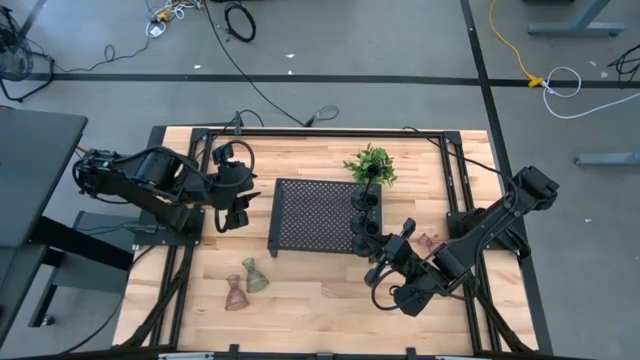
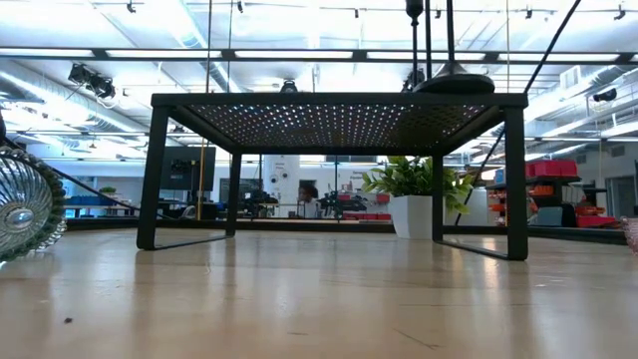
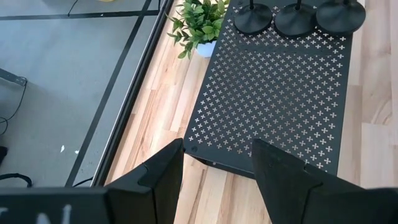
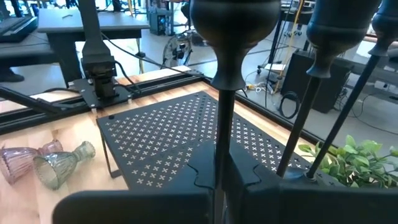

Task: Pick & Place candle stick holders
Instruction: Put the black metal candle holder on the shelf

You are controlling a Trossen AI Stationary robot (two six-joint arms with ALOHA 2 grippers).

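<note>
A grey concrete floor (image 1: 400,40) surrounds the light wooden desk (image 1: 320,290), with loose black cables (image 1: 240,20) and a yellow cable (image 1: 510,40) beyond its far edge. Long ceiling strip lights (image 2: 299,55) brighten the open workshop hall, where a dark side table (image 1: 35,170) stands off the desk's left edge.

You see two matte black jointed arms with black cables looped beside each tool; the left tool (image 3: 217,171) has broad, flat, wedge-shaped fingers.

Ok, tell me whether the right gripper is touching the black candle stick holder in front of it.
Touching. The right wrist view shows the right gripper shut on the thin stem of the black candle stick holder, no gap either side.
</note>
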